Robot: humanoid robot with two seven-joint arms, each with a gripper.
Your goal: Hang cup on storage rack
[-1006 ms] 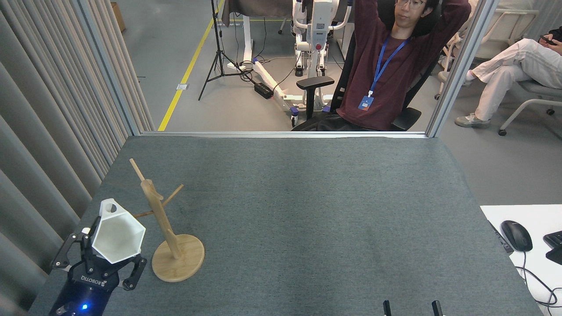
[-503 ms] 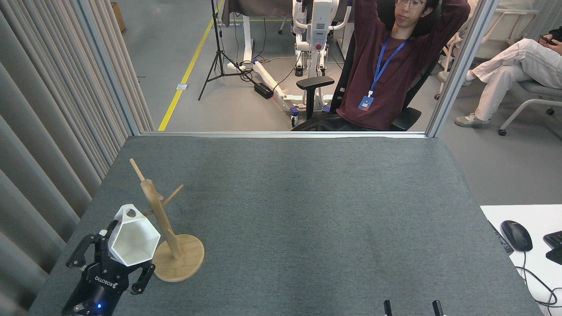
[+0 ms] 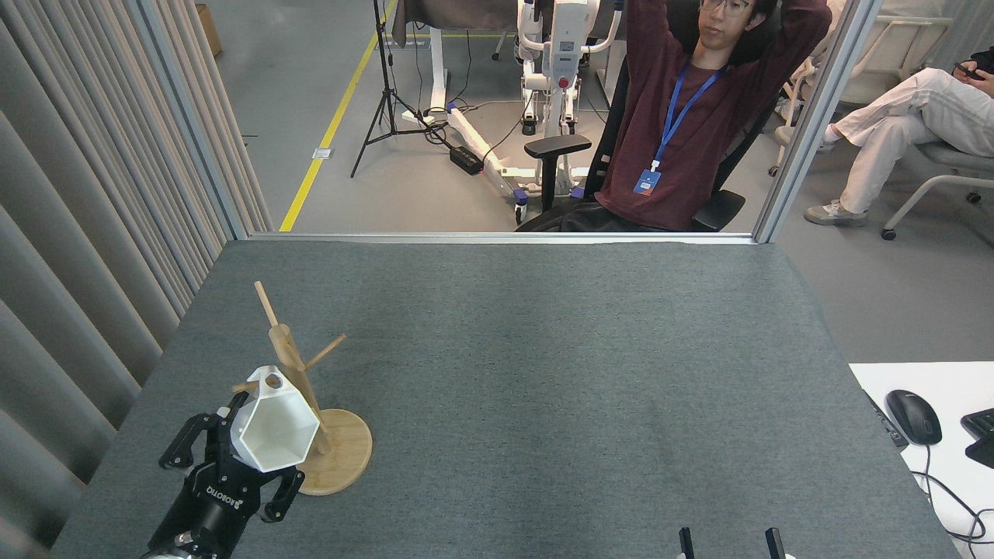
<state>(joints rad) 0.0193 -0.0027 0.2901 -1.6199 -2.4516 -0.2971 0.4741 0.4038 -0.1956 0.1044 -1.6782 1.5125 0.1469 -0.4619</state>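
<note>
Near the near-left corner of the grey felt-covered table (image 3: 543,373), the left gripper (image 3: 260,466) has its black jaws pinching the lower body of the white matte faceted cup with a hexagonal rim (image 3: 277,428). The cup is tipped so its flat tab handle with the round hole faces the light bamboo mug tree with a round disc base (image 3: 345,458), likely to thread a short peg; peg and hole appear to overlap. The right gripper (image 3: 728,542) shows only two finger tips set apart at the near edge
</note>
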